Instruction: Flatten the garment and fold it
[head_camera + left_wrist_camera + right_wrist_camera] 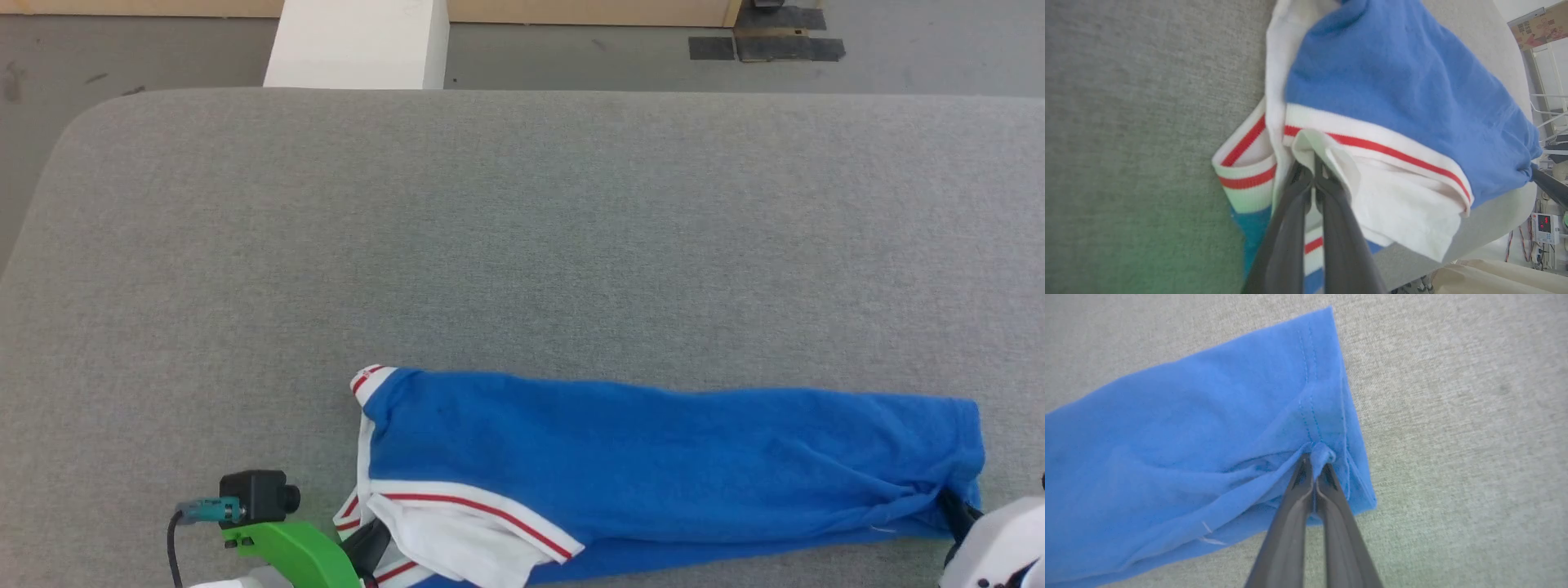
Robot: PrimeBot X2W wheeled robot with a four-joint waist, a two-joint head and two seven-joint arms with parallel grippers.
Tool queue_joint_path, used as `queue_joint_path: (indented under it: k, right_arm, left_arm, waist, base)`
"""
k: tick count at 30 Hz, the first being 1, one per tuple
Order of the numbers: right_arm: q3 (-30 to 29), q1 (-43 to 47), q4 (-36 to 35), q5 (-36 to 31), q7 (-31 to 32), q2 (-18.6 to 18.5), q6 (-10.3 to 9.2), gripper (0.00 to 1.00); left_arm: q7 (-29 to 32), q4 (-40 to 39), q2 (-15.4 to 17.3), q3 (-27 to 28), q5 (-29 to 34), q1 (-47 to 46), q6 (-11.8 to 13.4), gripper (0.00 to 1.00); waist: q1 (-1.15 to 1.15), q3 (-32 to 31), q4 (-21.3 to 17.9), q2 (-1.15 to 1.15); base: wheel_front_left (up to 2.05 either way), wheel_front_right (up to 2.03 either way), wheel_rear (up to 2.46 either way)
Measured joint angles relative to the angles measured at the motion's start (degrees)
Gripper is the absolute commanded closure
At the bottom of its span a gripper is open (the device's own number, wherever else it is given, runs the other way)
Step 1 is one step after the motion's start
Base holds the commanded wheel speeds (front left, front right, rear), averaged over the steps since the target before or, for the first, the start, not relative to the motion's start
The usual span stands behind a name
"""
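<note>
While the shirt point(653, 457) lies as a long blue band on the grey table point(522, 245), running from 7 to 4 o'clock along the near edge in the head view, we judge the task to be roughly midway. The body looks doubled lengthwise into one narrow strip and lies fairly flat, though soft creases gather toward its 4 o'clock end. At the 7 o'clock end the white sleeve point(1404, 204) and the red-and-white trim point(1380, 149) spill out of the fold in a loose bunch rather than lying tucked. Our left gripper point(1312, 171) is clenched on the white cloth at that end, its two dark fingers pressed together with a pleat of sleeve between them. Our right gripper point(1314, 469) is clenched too, pinching a small nub of blue cloth just beside the stitched hem point(1310, 388) at the far end of the band. What is left, as we read it, is to tidy the sleeve end, smooth the creases and bring one end over the other crosswise. As for writing, the blue face turned up is plain and we read nothing on it. At 1 o'clock in the left wrist view a cardboard box point(1541, 24) carries print too small to read, and at 4 o'clock a small device point(1544, 223) shows red digits we cannot make out.
</note>
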Motion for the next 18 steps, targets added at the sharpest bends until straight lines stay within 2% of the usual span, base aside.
queue_joint_path:
  k: [1, 2, 9, 13, 18]
  right_arm:
    - [0.2, -0.5, 0.5, 0.0, -0.2, -0.1, 0.00, 0.08]
    - [0.3, -0.9, 1.0, 0.0, -0.3, -0.1, 0.00, 0.00]
    - [0.5, -2.2, 1.2, 1.6, -1.2, -0.2, 0.00, 0.00]
    - [-0.7, -1.9, -2.9, 3.3, 0.1, -0.2, 0.00, 0.00]
    - [-2.9, -0.4, -9.6, 4.2, 1.8, -0.2, 0.00, 0.00]
  left_arm:
    - [-0.2, 0.5, -0.1, 0.0, 0.0, -0.3, 0.0, 0.15]
    - [-0.3, 0.9, -0.3, 0.1, 0.0, -0.5, 0.0, 0.00]
    - [-1.7, 0.3, -1.1, 0.2, 0.1, -0.5, -0.3, 0.00]
    - [-3.7, -2.8, -0.4, 2.5, 0.3, 1.1, 1.6, 0.00]
    - [-9.4, -11.0, 0.3, 7.2, 1.3, 4.8, 3.7, 0.00]
  waist:
    - [0.00, 0.1, -0.2, 0.00]
    - [0.00, 0.1, -0.3, 0.00]
    - [0.00, -0.3, -0.4, 0.00]
    - [0.00, -0.9, -0.1, 0.00]
    - [0.00, -1.8, 0.4, 0.00]
  base:
    - [0.00, 0.00, 0.00]
    - [0.00, 0.00, 0.00]
    - [0.00, 0.00, 0.00]
    - [0.00, 0.00, 0.00]
    - [0.00, 0.00, 0.00]
